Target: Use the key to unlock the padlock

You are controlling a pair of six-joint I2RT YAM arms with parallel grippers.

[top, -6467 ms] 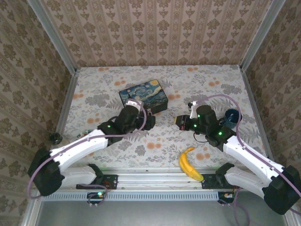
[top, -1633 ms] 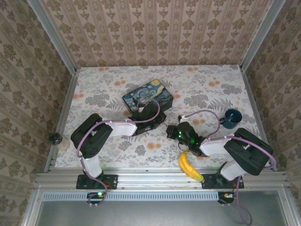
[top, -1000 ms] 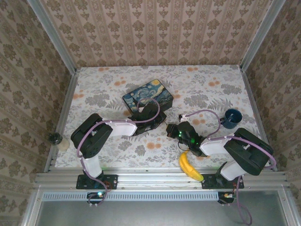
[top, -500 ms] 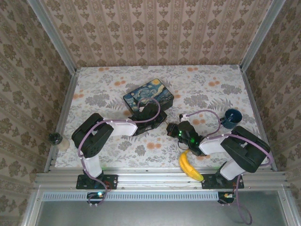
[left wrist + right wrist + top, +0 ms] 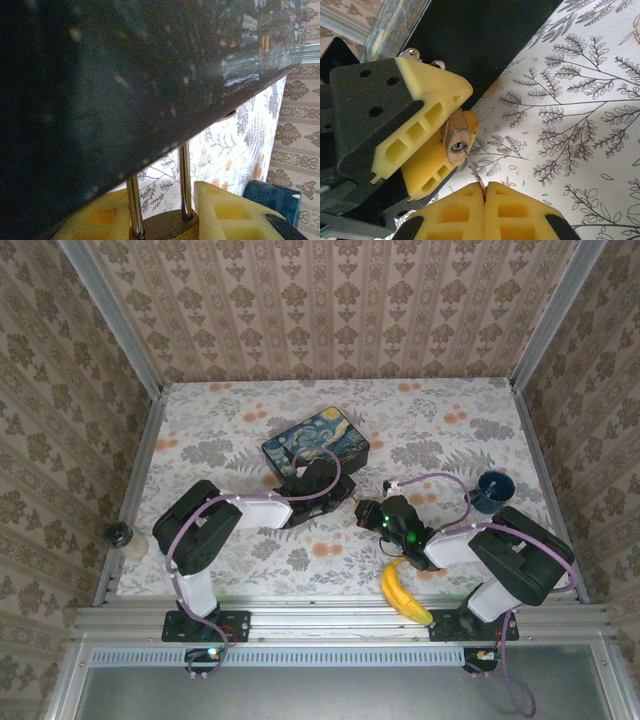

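My right gripper point(image 5: 484, 189) is pinched tight on the key point(image 5: 473, 169), blade tip at the padlock point(image 5: 456, 136) keyhole. My left gripper point(image 5: 343, 502) clamps the padlock body between yellow pads point(image 5: 427, 107), just beside the starry-night box point(image 5: 315, 443), mid table point(image 5: 450, 430).

You can see the padlock point(image 5: 456, 140) is brass-coloured metal with a dull sheen; its shackle point(image 5: 134, 205) is silvery metal, polished smooth; the key point(image 5: 474, 170) is a thin sliver of bare bright metal. The pads point(image 5: 425, 110) of the left gripper point(image 5: 457, 127) and of the right gripper point(image 5: 485, 192) look like matt yellow foam cored with hollow cells, backed by matt black plastic; the box point(image 5: 125, 75) has a dark, glossy painted skin that throws reflections; the table cover point(image 5: 580, 100) is a flat, matt floral print
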